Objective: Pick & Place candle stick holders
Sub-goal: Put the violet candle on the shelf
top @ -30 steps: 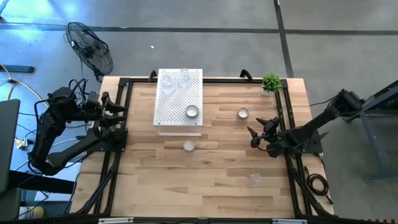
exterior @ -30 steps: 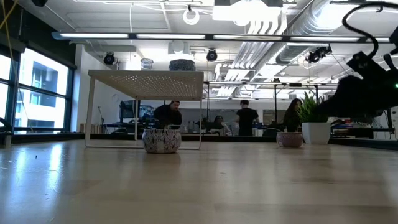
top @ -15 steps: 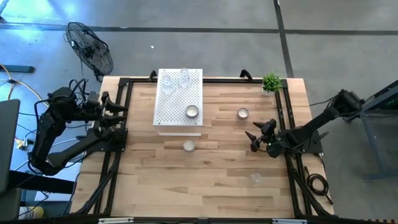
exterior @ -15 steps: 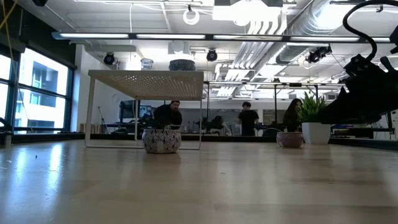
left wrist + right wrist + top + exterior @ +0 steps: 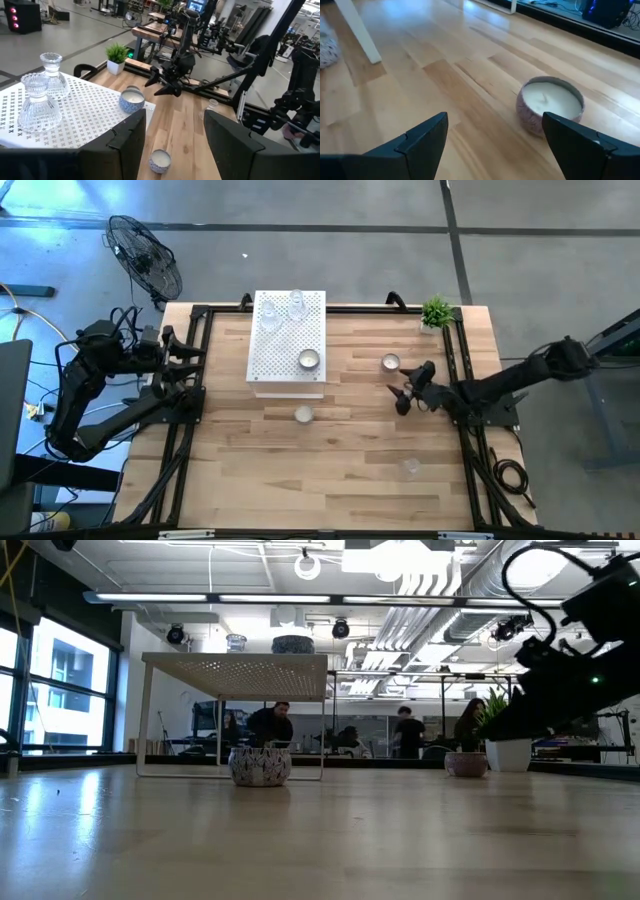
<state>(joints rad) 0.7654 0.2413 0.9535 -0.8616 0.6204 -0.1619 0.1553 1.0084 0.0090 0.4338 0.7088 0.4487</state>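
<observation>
1. The right claw (image 5: 403,392) hung with its jaws spread wide, just beside a silvery candle holder (image 5: 390,362) on the desk (image 5: 350,470), seemingly lined up to take it.
2. That holder's cup (image 5: 549,104) was filled with white wax.
3. The left claw (image 5: 178,352) waited at the desk's left edge, jaws apart and empty.
4. The white perforated box (image 5: 288,345) carried two clear glass holders (image 5: 38,103) at its far end and one silvery holder (image 5: 309,360) nearer, probably because it was the drop spot.
5. Another silvery holder (image 5: 304,414) sat just before the box; a clear one (image 5: 411,466) stood at near right.
</observation>
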